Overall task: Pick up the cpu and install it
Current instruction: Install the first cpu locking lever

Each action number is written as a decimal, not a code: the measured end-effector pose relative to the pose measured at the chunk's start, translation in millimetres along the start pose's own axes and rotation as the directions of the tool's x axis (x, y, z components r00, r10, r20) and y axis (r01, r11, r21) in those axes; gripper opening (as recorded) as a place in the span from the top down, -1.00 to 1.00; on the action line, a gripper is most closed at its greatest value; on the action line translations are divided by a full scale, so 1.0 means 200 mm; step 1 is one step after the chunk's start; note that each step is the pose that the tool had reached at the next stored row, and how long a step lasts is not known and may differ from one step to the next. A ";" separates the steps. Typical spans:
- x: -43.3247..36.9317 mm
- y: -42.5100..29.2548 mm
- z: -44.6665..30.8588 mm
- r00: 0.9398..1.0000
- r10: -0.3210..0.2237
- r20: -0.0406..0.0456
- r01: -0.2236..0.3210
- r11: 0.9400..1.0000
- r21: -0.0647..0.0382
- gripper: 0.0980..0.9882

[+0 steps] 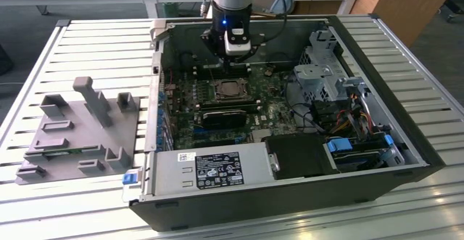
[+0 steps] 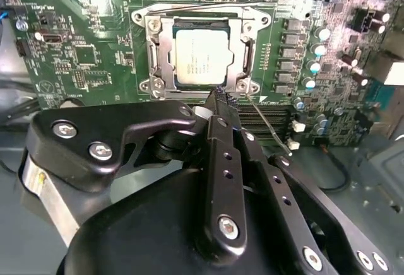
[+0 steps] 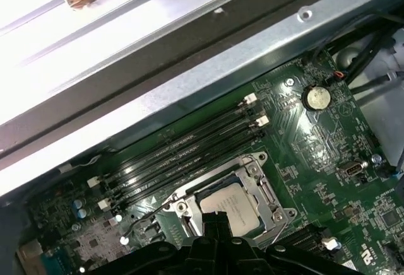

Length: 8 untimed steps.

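Note:
The cpu (image 2: 201,57) lies flat in the metal-framed socket (image 2: 156,41) on the green motherboard, its silver top showing; in the exterior view the cpu (image 1: 230,90) is in the middle of the open computer case, and in the first wrist view the cpu (image 3: 232,203) sits beside the memory slots. My gripper (image 2: 218,96) hangs just above the socket's edge, next to the chip, its two black fingers pressed together with nothing between them. The exterior view shows the gripper (image 1: 233,64) a little beyond the socket, toward the case's far wall.
A grey fixture tray (image 1: 80,137) rests on the slatted table at the exterior view's left. Inside the case are a black block (image 1: 297,156), a power supply (image 1: 210,169), a drive cage (image 1: 319,66) and cables (image 1: 355,118). A thin wire lever (image 2: 268,130) sticks out by the socket.

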<state>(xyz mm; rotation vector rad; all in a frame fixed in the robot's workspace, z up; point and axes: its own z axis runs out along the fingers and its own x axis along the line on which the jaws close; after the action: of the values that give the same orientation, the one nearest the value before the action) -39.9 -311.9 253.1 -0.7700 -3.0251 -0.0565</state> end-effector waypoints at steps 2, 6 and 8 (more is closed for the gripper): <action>0.000 0.000 0.000 1.000 -0.021 -0.001 0.021 1.000 0.001 0.98; 0.000 0.000 0.000 0.998 -0.059 -0.002 0.059 0.998 0.002 0.98; 0.000 0.000 0.000 0.997 -0.076 -0.002 0.076 0.997 0.002 0.98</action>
<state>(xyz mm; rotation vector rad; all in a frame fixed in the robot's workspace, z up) -39.8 -311.9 253.1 -0.6548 -3.0508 -0.0553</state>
